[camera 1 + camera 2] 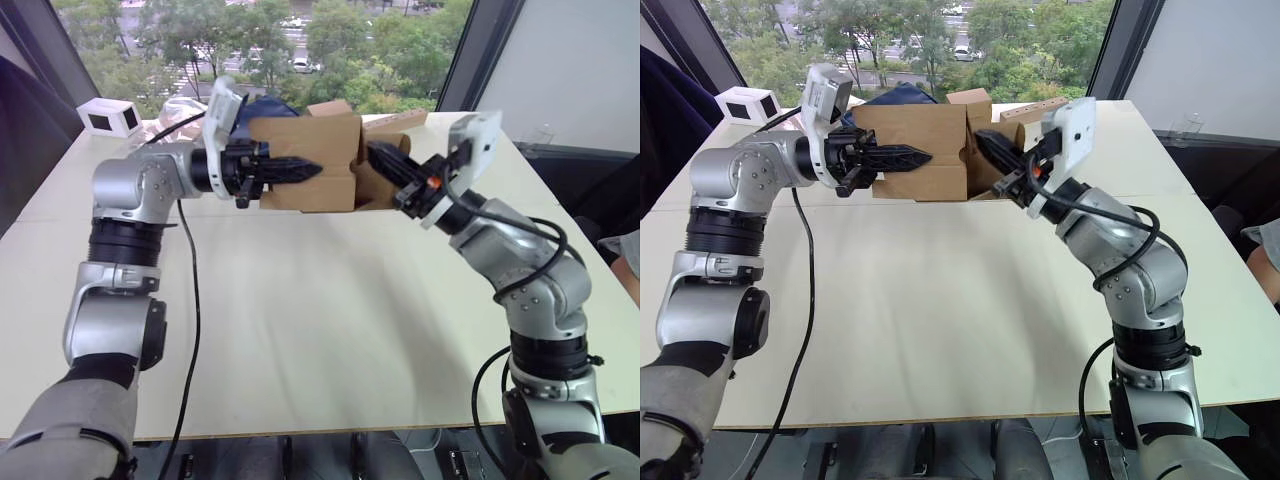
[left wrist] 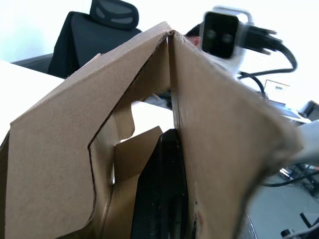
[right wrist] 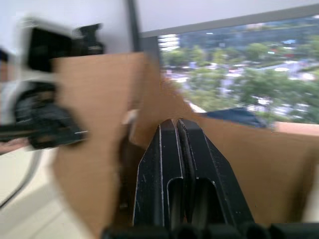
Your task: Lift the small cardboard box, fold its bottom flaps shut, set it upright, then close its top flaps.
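Observation:
The small cardboard box [image 1: 310, 140] hangs in the air over the far part of the table [image 1: 320, 320], held between both arms. My left gripper [image 1: 310, 170] reaches in from the left with its fingers lying along the box's front wall, shut on that wall. In the left wrist view a black finger [image 2: 164, 189] sits against the edge-on wall, with a loose flap [image 2: 132, 159] beside it. My right gripper [image 1: 372, 150] comes in from the right, fingers shut together, tips pushed into the box's open end among its flaps [image 3: 174, 122].
Behind the box lie a dark blue bundle [image 1: 270, 105], another brown carton [image 1: 330, 107] and a long tan block [image 1: 395, 120]. A small white box [image 1: 110, 117] stands at the far left corner. A person's sleeve [image 1: 625, 255] shows at the right edge.

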